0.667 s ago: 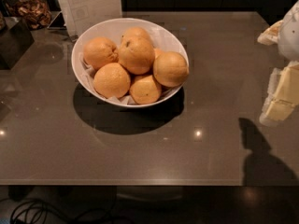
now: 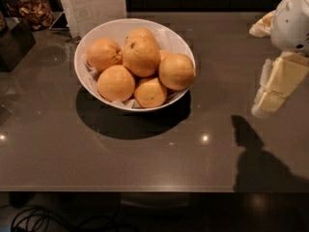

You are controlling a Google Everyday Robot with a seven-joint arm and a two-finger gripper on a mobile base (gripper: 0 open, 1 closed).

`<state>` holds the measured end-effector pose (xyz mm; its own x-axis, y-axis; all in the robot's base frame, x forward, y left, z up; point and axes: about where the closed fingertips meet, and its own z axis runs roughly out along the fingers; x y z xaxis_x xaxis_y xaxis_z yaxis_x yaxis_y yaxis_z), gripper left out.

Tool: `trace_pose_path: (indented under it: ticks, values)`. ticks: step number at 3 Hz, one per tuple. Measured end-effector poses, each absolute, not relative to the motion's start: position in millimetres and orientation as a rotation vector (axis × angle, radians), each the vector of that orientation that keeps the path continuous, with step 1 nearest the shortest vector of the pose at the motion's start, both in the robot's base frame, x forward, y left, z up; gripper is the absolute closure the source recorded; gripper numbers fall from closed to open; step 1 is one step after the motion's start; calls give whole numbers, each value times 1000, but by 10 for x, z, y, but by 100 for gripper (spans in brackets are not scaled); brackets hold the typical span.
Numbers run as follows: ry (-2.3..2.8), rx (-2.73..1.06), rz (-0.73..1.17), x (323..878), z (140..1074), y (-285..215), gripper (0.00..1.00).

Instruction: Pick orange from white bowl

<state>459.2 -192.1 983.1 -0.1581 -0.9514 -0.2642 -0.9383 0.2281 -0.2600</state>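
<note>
Gripper [image 2: 266,103] at the right edge of the view, hanging above the table [image 2: 145,163] below the white arm housing [image 2: 292,18] and well apart from the bowl; it is fully open. It holds nothing and touches nothing. Compared with the frame a moment earlier, the gripper sits slightly farther left and higher in the view, and its shadow [image 2: 256,158] on the table has shifted left with it, toward the bowl. The white bowl [image 2: 96,33] stands on the table left of centre, in the same place as before, lined with white paper and casting a dark shadow on its near side. The orange [image 2: 176,71] lies inside the bowl against the right rim, the fruit nearest the gripper, unmoved. Beside it, at the middle of the pile, rests an orange with a dark stem dot [image 2: 141,56]; the others around these two are likewise unchanged. Behind the bowl stands a white printed card [image 2: 91,1]; at far left are a dark box [image 2: 14,42] and a container of brown pieces [image 2: 34,11]. Cables [image 2: 43,219] lie below the table's near edge.
</note>
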Motion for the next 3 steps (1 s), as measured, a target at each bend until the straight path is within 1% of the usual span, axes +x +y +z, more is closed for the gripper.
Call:
trace_pose_path:
  ticks: [2,3]
  values:
    - [1955,-1836,152,5047,9803,-1188,0]
    - [1953,-1837,156,5059,9799,-1175,0]
